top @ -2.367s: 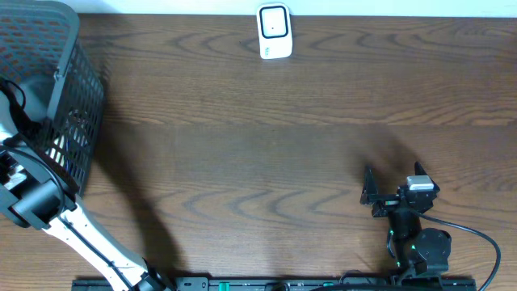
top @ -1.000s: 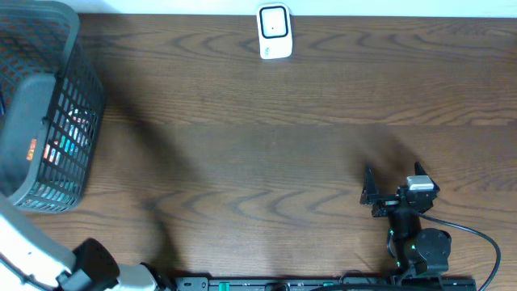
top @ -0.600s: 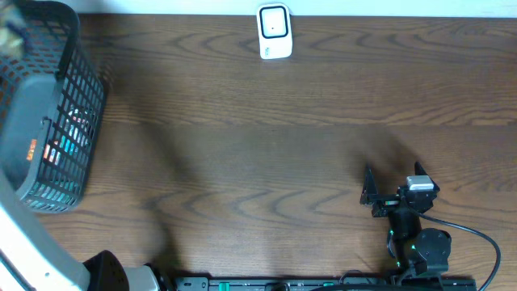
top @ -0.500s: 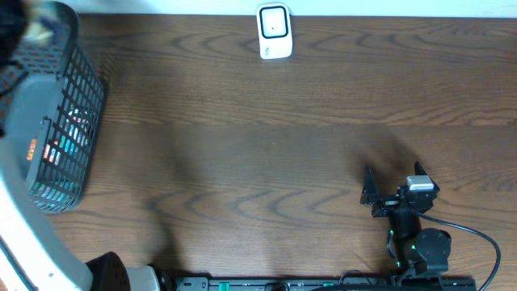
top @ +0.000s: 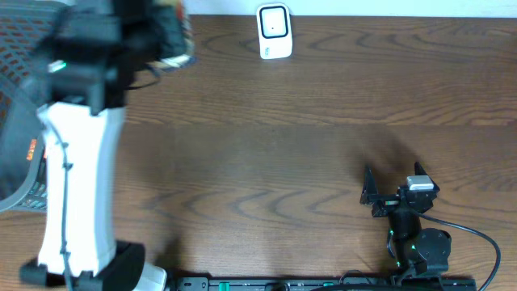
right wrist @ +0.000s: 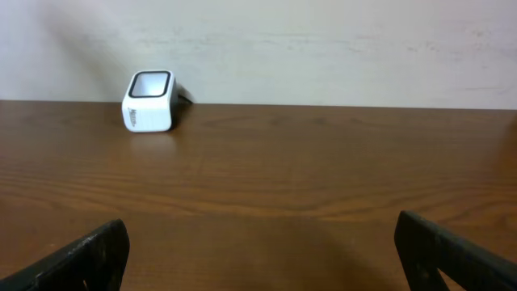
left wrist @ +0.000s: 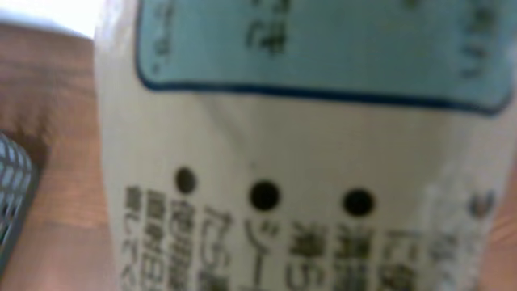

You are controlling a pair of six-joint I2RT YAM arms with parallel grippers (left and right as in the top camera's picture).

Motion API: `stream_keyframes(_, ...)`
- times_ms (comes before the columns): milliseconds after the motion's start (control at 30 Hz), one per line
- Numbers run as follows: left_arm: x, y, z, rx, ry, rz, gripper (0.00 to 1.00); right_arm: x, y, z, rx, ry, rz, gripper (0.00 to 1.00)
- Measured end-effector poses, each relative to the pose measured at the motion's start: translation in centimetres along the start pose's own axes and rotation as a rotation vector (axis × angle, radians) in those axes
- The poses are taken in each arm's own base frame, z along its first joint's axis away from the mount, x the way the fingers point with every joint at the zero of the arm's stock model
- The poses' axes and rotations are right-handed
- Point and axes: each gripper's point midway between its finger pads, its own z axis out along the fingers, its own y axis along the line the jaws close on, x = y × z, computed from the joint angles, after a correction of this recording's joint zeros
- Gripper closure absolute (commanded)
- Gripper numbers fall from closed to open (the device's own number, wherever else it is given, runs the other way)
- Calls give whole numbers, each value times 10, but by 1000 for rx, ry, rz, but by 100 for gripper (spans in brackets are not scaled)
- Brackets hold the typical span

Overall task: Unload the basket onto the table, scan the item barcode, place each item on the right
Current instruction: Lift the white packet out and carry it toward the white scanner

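Left gripper (top: 152, 34) has swung up out of basket (top: 16, 40), now just left of scanner (top: 275, 31). Fingers pinched nearly closed on packet (left wrist: 299, 162), pale with printed label, blurred, filling wrist view. Right gripper (top: 393, 184) unmoved, well apart from scanner at near table (top: 283, 145) edge, jaws spread wide, empty.

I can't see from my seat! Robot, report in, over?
Left gripper shut on packet. Right gripper open, parked. Packet short of scanner; nothing between them.
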Motion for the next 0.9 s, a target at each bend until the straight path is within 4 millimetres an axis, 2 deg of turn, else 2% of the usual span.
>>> stream_keyframes(67, 18, -4, 22, -53, 77, 43, 92, 0, 0, 0, 0, 0, 0, 1)
stream_keyframes(133, 42, -8, 52, -118, 179, 103, 93, 0, 0, 0, 0, 0, 0, 1)
stream_keyframes(300, 93, -9, 106, -231, 382, 206, 92, 0, 0, 0, 0, 0, 0, 1)
stream_keyframes(500, 145, -7, 155, -311, 576, 284, 93, 0, 0, 0, 0, 0, 0, 1)
stream_keyframes(700, 182, 0, 175, -372, 708, 284, 92, 0, 0, 0, 0, 0, 0, 1)
stream_keyframes(833, 197, -2, 176, -372, 769, 268, 92, 0, 0, 0, 0, 0, 0, 1)
stream_keyframes(900, 208, -11, 174, -340, 810, 241, 92, 0, 0, 0, 0, 0, 0, 1)
